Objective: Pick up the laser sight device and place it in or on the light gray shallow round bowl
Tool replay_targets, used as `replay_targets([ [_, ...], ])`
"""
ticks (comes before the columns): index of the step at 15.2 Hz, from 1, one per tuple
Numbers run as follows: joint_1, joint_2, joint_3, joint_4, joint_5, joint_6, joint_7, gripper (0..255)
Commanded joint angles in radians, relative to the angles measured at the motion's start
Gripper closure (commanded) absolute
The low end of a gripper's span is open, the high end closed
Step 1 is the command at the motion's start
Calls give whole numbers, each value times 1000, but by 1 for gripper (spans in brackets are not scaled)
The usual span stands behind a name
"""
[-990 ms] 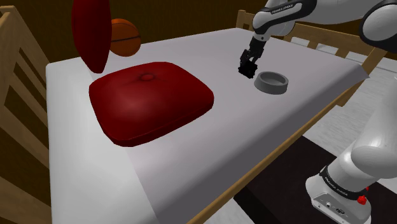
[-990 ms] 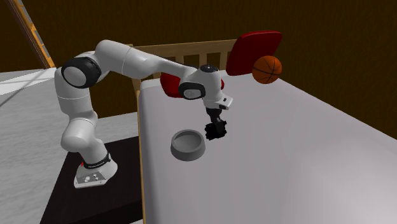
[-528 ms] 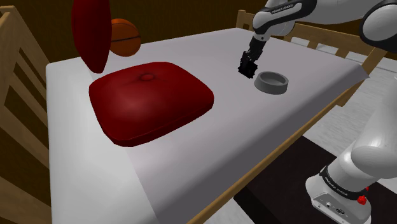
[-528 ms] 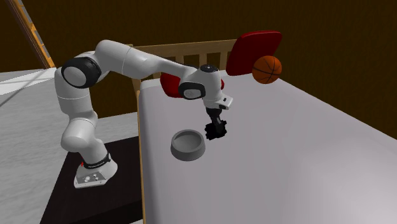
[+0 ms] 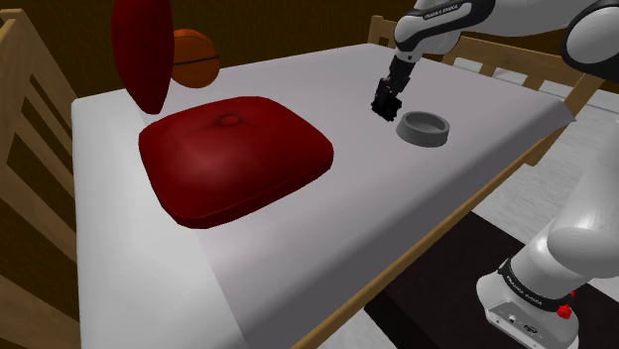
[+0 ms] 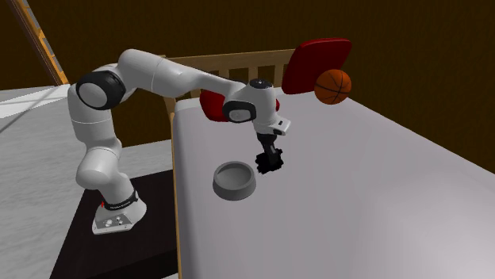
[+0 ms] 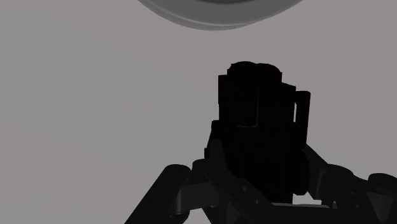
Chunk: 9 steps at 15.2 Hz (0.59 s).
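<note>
In the shoulder view, the white arm (image 5: 516, 25) is reaching in from the upper right corner and bending down at the wrist, so that the black gripper (image 5: 387, 102) is pointing steeply down over the bed's pale sheet (image 5: 298, 238) right of centre. A black lump, the laser sight device (image 5: 385, 107), is sitting at the gripper's tip. The grey shallow bowl (image 5: 424, 128) is lying on the sheet just beside it, toward the right. A flat red cushion (image 5: 233, 154) is lying left of centre, a second red cushion (image 5: 142, 50) is standing upright at the upper left, and an orange basketball (image 5: 195, 58) is peeking out behind it.

In the second exterior view, the arm's base (image 6: 115, 214) is standing at the lower left, the shoulder (image 6: 99, 91) is rising above it, and the forearm is stretching to the right across the wooden bed frame (image 6: 230, 62). The hand is hanging straight down at centre frame, with the gripper (image 6: 270, 162) just beside the bowl (image 6: 235, 181), on its right, and not over it. The device's underside cannot be made out against the sheet here.

In the wrist view, the fingers (image 7: 318, 175) are clasping the device (image 7: 257, 102) from both sides, and it is standing upright between them. The bowl's rim (image 7: 210, 13) is showing beyond the device, apart from it, with bare sheet between them.
</note>
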Motion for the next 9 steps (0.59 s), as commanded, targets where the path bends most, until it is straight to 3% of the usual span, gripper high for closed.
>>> replay_targets([
  [1, 0, -7, -1, 16, -4, -23, 5, 255],
  [9, 0, -26, -5, 99, -18, -123, 23, 255],
])
